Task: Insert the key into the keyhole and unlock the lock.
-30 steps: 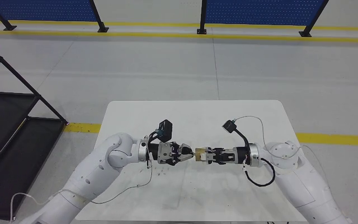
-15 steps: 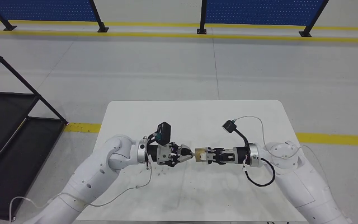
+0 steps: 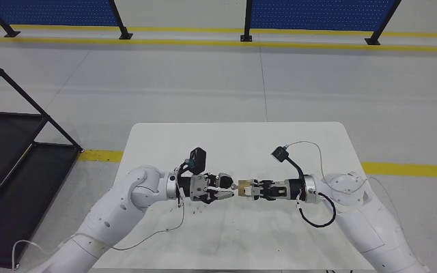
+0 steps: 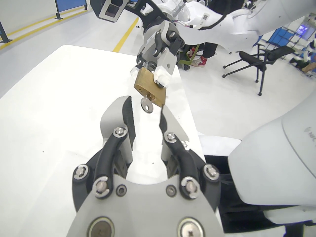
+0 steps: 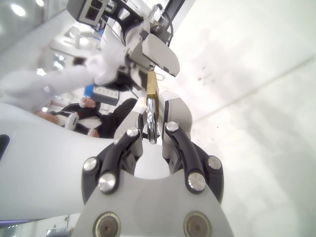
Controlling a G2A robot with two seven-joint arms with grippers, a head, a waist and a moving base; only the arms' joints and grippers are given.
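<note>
here the right tool (image 5: 154,113) clamps the padlock (image 4: 148,86) by its shackle end above the surface (image 4: 61,99), keyhole (image 4: 150,97) outward; the key (image 4: 147,106) sits in it, head toward the spread left tool (image 4: 144,110), seemingly ready for turning.
</note>
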